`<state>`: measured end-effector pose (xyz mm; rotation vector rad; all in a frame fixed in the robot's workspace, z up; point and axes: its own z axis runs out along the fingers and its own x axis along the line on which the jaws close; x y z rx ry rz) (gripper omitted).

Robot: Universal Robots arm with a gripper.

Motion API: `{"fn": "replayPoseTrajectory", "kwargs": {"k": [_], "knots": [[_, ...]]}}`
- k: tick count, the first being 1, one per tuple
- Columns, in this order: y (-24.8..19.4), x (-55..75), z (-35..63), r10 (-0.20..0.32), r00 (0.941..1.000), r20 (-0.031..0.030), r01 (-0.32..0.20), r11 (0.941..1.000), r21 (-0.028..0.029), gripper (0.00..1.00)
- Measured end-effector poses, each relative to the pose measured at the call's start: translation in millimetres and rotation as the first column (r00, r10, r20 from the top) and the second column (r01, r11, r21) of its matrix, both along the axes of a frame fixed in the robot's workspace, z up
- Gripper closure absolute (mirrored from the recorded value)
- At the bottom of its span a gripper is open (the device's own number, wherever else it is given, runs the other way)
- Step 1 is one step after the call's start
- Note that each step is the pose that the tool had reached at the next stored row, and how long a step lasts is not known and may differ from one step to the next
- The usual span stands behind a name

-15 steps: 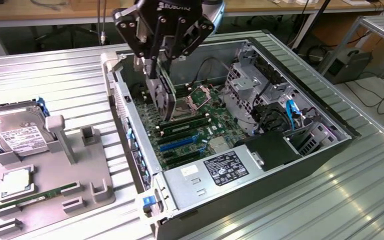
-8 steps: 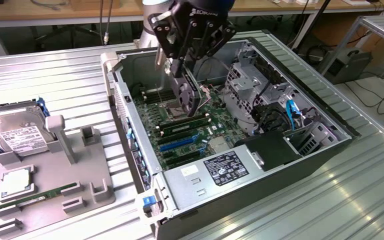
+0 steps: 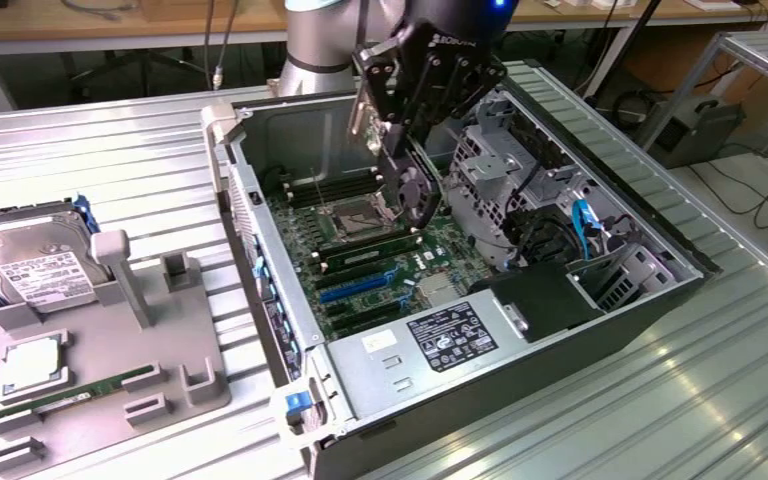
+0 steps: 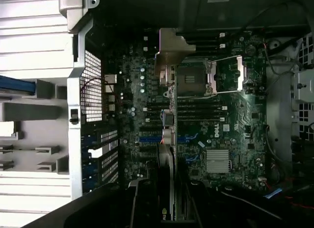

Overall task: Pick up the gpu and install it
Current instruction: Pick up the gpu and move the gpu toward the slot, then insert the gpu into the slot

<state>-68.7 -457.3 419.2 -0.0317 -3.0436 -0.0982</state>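
Black gpu [image 3: 411, 195] hangs edge-down over the motherboard [image 3: 384, 270] inside the open case [image 3: 518, 400] | gripper [image 3: 395, 135] jaws narrowed, clamping its upper edge | likely light, stiff, fragile; best held by card edges, clear of fan

The robot arm [image 3: 320, 40] is cut off by the exterior view's edge at twelve o'clock. The gripper [image 3: 398, 165] covers the upper part of the gpu [image 3: 415, 205], which hangs edge-on with its fan in plain sight in the exterior view. The gpu hides the strip of motherboard [image 3: 357, 270] behind it. At eight o'clock the grey holder tray [image 3: 77, 380] runs off the edge. The print on the power supply label [image 3: 448, 340] is too small to read.
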Motion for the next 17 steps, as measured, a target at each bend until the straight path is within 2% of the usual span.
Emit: {"fn": "replayPoseTrajectory", "kwargs": {"k": [3,7,10,17], "knots": [[3.3,18.7,-7.4,0.0,1.0,0.0001,0.0,1.0,-0.0041,0.74],[4.0,38.7,-13.9,0.0,1.0,0.001,0.0,1.0,-0.0055,0.74],[3.8,39.3,-17.0,0.0,1.0,0.0064,0.0,1.0,-0.0057,0.74],[3.8,39.2,-17.3,0.0,1.0,0.0065,0.0,1.0,-0.0058,0.74]]}}
